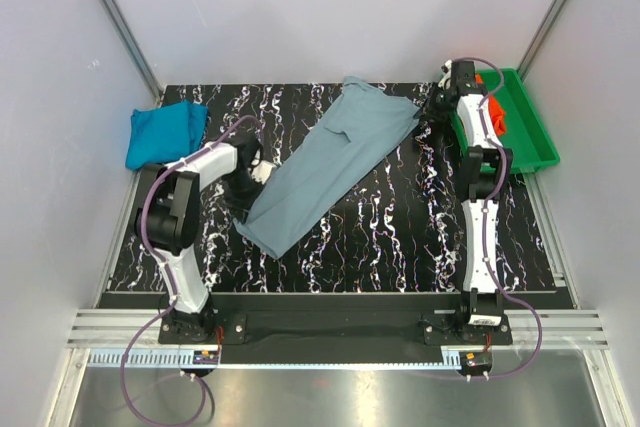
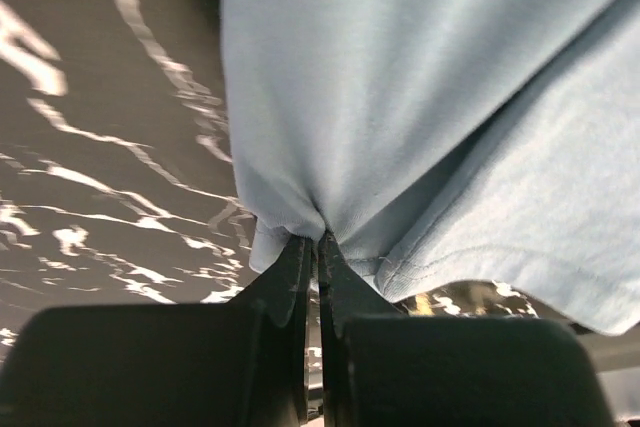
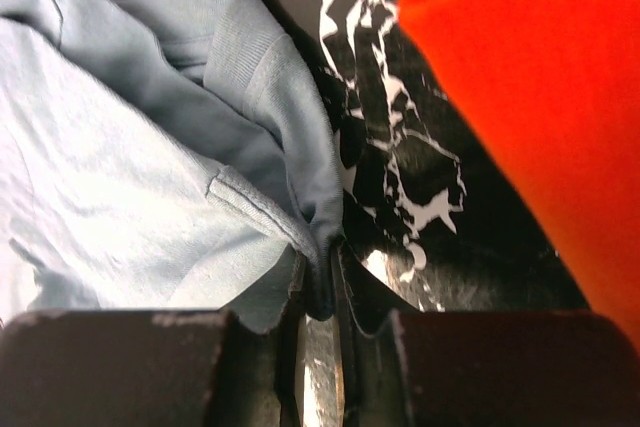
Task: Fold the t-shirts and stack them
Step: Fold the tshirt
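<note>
Our left gripper (image 2: 316,247) has its jaws pressed together on a small pinch of the grey-blue t-shirt (image 1: 335,162), right at a stitched hem. Our right gripper (image 3: 322,272) is closed nearly as tight on a bunched fold of the same shirt, below a ribbed band (image 3: 245,47) that may be the collar, though we cannot tell for sure.

Between the two grips the shirt lies spread in a long diagonal across the black marbled table (image 1: 400,237), from the left gripper near the left side up to the right gripper at the far right.

We judge the cloth to be light, limp and thin. It puckers at both pinches, so it should drape and drag rather than hold any shape. Hems and corners look like the best holds, since the doubled, stitched edge gives the jaws more to bite on.

The teal-blue t-shirt (image 1: 163,133) sits folded at the far left corner, well apart from the spread shirt. The orange-red t-shirt (image 3: 530,87) lies in the green tray (image 1: 535,137), just beside the right gripper. We think that tray's wall and the red cloth are what could crowd a move on that side.
</note>
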Action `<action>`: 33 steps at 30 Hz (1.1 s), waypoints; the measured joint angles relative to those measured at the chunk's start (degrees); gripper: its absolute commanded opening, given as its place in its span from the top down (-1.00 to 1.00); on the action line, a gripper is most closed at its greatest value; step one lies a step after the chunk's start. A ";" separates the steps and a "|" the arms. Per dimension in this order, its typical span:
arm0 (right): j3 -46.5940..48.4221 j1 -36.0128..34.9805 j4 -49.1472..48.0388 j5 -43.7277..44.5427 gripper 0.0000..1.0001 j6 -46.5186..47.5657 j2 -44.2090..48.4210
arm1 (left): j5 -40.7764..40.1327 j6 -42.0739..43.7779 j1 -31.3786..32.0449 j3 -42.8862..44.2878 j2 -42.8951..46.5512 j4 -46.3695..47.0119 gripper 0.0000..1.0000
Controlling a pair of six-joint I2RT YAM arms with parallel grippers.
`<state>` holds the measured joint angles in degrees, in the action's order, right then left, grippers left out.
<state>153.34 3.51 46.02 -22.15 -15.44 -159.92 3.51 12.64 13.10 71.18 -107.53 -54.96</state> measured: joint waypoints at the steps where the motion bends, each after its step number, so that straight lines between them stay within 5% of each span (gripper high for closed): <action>1: 0.35 -0.02 -0.33 0.00 1.00 -0.02 -0.22 | 0.22 0.04 0.55 -0.35 0.35 -0.17 1.00; 9: 2.19 -0.17 -2.38 0.04 0.98 -0.46 -1.77 | 2.73 0.81 4.04 -3.41 3.82 -0.61 1.00; 10: 2.58 -0.22 -2.51 0.02 0.76 -0.48 -2.03 | 2.99 0.83 4.52 -4.00 4.24 -0.59 1.00; 11: 2.93 -0.26 -2.69 0.04 0.51 -0.50 -2.27 | 3.23 0.83 4.94 -4.44 4.50 -0.57 0.16; 13: 3.08 -0.37 -2.91 0.15 -0.15 -0.72 -2.38 | 3.32 0.72 6.01 -4.85 5.07 -0.87 -0.41; 16: 3.13 -0.39 -4.24 0.57 -0.57 -0.24 -1.97 | 2.45 0.68 6.29 -4.83 6.47 -2.62 -0.55; 18: 1.99 -0.28 -4.35 1.42 -0.61 0.42 -0.72 | 1.95 0.63 6.27 -4.68 7.72 -3.67 -0.57; 22: -3.74 -0.07 -3.30 2.21 -0.63 1.25 4.02 | 0.94 0.61 5.62 -4.39 9.68 -3.87 -0.48; 27: -12.50 -0.11 -2.49 0.33 -0.60 -0.52 12.92 | 2.51 0.55 3.78 -4.33 9.68 -3.96 -0.11; 33: -19.34 -1.66 -3.26 -7.06 -0.49 -4.79 19.10 | 6.54 0.70 3.06 -2.40 6.23 -5.88 0.88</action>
<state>133.99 1.85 42.76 -29.21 -20.23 -140.81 10.04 13.34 16.16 68.77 -101.30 -60.84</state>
